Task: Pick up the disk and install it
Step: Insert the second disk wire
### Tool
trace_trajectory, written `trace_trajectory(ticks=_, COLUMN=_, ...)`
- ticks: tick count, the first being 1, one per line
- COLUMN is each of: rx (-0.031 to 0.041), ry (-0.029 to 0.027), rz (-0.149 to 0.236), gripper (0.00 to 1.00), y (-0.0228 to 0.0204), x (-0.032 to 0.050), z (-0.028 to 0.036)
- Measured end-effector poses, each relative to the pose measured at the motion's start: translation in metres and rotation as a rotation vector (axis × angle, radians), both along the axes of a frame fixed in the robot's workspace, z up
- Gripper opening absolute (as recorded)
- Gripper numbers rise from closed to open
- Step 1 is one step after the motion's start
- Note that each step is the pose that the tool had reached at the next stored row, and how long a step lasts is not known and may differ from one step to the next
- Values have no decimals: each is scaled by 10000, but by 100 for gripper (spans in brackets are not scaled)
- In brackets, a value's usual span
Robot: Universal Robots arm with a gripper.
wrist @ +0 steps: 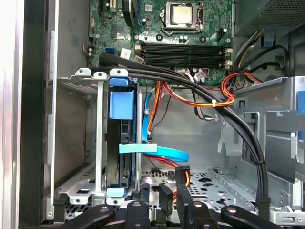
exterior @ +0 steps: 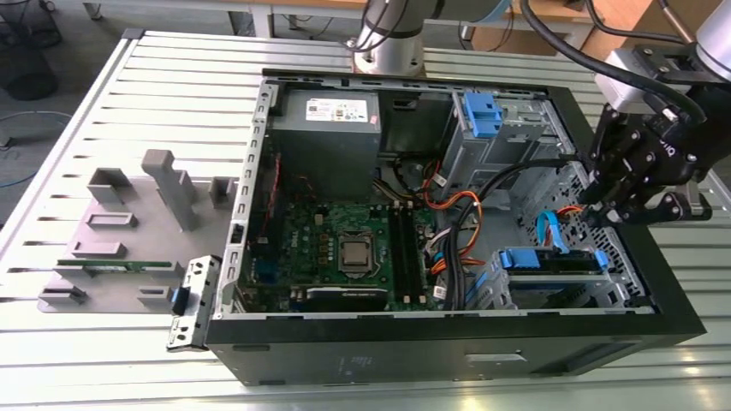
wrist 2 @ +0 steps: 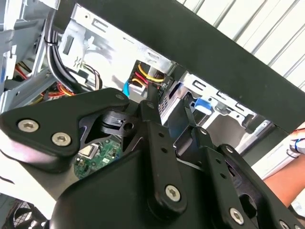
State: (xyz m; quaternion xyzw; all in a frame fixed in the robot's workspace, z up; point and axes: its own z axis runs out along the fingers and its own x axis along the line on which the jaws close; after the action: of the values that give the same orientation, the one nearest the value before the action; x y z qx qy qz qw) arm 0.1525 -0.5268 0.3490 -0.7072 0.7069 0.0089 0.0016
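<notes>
Exterior view: hand (exterior: 626,208) over the open computer case (exterior: 457,360) at its right-hand edge. The disk (exterior: 552,260), with blue rails, sits in the metal bay (exterior: 502,295) just below the hand, its long axis running across the case; whether it is fully seated cannot be told.

Second wrist view: black linkage of the hand hides its tips; grip state cannot be told.

First wrist view: disk (wrist: 125,138) stands on edge in the bay (wrist: 97,143), beside a blue cable (wrist: 167,151); its label is hidden.

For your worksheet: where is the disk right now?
The disk sits in the drive cage at the case's front corner, exterior view's right, just below the end effector.
</notes>
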Motion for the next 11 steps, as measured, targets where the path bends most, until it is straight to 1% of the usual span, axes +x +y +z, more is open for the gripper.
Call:
trace_trajectory(ticks=3, rx=0, ry=0, rz=0, gripper=36, y=0, x=1, z=-42)
trace_trajectory(ticks=6, rx=0, ry=0, rz=1, gripper=36, y=0, x=3, z=-64)
trace_trajectory(ticks=11, rx=0, ry=0, rz=1, gripper=36, y=0, x=28, z=-78)
